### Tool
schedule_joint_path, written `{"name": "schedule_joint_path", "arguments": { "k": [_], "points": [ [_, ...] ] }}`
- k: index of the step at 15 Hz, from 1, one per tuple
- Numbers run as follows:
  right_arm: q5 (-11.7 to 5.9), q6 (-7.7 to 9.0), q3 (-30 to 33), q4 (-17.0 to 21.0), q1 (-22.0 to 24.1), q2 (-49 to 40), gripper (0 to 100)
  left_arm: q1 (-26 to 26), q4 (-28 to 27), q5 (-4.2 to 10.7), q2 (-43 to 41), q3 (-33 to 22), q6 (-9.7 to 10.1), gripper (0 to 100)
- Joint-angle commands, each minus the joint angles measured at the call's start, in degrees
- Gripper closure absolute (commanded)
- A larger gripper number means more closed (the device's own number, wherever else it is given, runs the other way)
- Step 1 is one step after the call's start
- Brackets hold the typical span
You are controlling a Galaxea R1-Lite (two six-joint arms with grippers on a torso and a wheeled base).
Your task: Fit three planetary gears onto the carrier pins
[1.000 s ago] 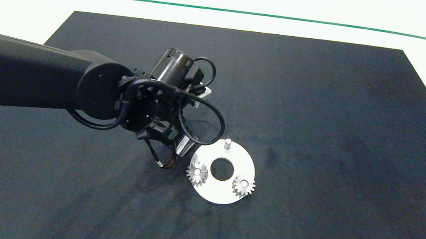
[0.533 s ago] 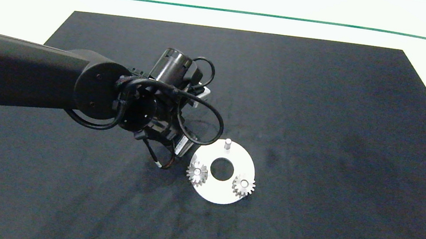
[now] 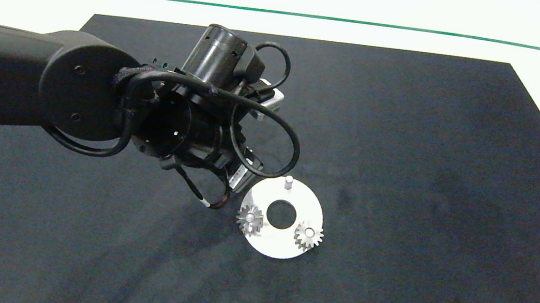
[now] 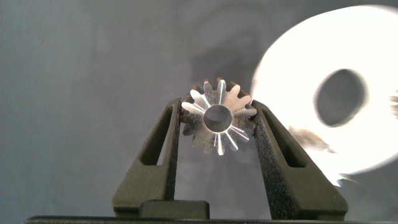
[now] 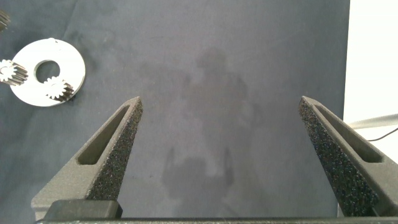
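Jaws of our left gripper [image 4: 217, 121] clamped a shiny silver toothed gear [image 4: 219, 117] beside the white disc [image 4: 373, 74]; our right gripper [image 5: 221, 124] gaped, idle.

Non-task stuff only: large dark, near-black rectangular mat w/ matte felt-like surface [image 3: 404, 164] covers most of the work area. Sits on a white tabletop [image 3: 33, 11], visible as a border on the far side + both sides of the mat. Thin green line [image 3: 288, 13] runs across the white surface beyond the mat's far edge, slightly curved. Right wrist view: same mat [image 5: 249, 74], white tabletop strip [image 5: 373, 56] alongside its edge, thin grey cable-like line [image 5: 373, 121] on it.
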State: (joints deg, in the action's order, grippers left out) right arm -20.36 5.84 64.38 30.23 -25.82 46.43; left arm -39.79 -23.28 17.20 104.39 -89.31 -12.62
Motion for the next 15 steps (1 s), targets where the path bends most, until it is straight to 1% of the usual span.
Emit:
{"name": "schedule_joint_path", "arguments": {
  "k": [1,3,5,8,9,13,15],
  "points": [
    [-0.12,0.05,-0.3,0.2,0.1,0.2,0,-4.5,-0.1,0.11,-1.6,0.1,-0.48,81],
    [-0.21,0.05,-0.3,0.2,0.0,0.2,0,-7.4,-0.1,0.11,-1.3,-0.4,-1.62,81],
    [-0.21,0.05,-0.3,0.2,0.1,0.2,0,-8.3,-0.3,0.2,0.0,-2.3,-3.29,81],
    [-0.12,0.05,-0.3,0.1,0.0,0.2,0,-8.4,-1.6,0.2,3.8,-6.1,-3.55,81],
    [-0.12,0.05,-0.3,0.1,0.0,0.2,0,-8.4,-1.6,0.2,4.0,-6.3,-3.55,81],
    [-0.03,0.05,-0.2,0.0,0.0,0.2,0,-8.8,-1.4,0.2,8.8,-10.5,-3.82,81],
    [-0.12,0.05,-0.2,-0.5,0.0,0.1,0,-8.8,-1.5,0.2,9.4,-10.8,-3.73,81]
  ]
}}
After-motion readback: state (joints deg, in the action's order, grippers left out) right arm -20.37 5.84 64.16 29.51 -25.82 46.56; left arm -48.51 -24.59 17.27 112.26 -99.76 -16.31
